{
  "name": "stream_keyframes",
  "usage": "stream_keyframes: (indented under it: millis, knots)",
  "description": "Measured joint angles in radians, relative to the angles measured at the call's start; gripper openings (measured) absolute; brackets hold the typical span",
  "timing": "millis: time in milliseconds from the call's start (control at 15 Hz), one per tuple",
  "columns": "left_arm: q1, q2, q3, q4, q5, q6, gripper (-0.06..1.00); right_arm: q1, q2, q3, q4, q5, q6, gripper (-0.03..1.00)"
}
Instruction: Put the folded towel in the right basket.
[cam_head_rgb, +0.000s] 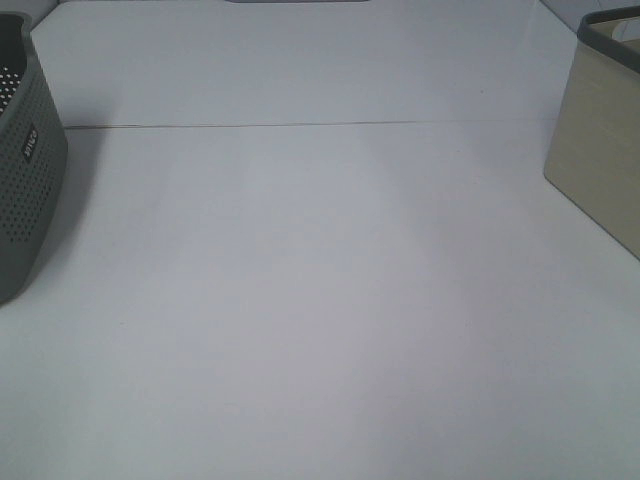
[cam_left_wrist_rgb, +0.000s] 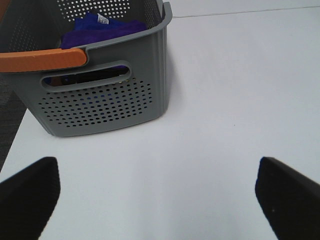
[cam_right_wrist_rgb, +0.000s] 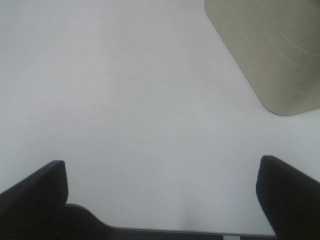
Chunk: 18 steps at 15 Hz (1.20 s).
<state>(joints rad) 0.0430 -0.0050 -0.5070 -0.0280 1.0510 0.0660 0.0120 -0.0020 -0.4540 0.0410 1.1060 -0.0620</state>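
Observation:
A folded purple-blue towel (cam_left_wrist_rgb: 102, 27) lies inside the grey perforated basket (cam_left_wrist_rgb: 107, 97), which has an orange handle (cam_left_wrist_rgb: 42, 59). That basket stands at the table's left edge (cam_head_rgb: 25, 170). The beige basket (cam_head_rgb: 600, 165) stands at the right edge and shows in the right wrist view (cam_right_wrist_rgb: 270, 50). My left gripper (cam_left_wrist_rgb: 160, 197) is open and empty, over the bare table short of the grey basket. My right gripper (cam_right_wrist_rgb: 160, 192) is open and empty, over the bare table near the beige basket. Neither gripper shows in the exterior high view.
The white table (cam_head_rgb: 320, 300) has a thin seam line (cam_head_rgb: 300, 125) running across its far part. Dark floor (cam_left_wrist_rgb: 7, 125) shows beyond the table's left edge beside the grey basket.

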Motion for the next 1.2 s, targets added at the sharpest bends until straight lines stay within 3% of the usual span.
stream_keyframes:
  millis: [1200]
  knots:
    - [0.0,0.0,0.0,0.0,0.0,0.0,0.99,0.001,0.0,0.0,0.007,0.0,0.002,0.98]
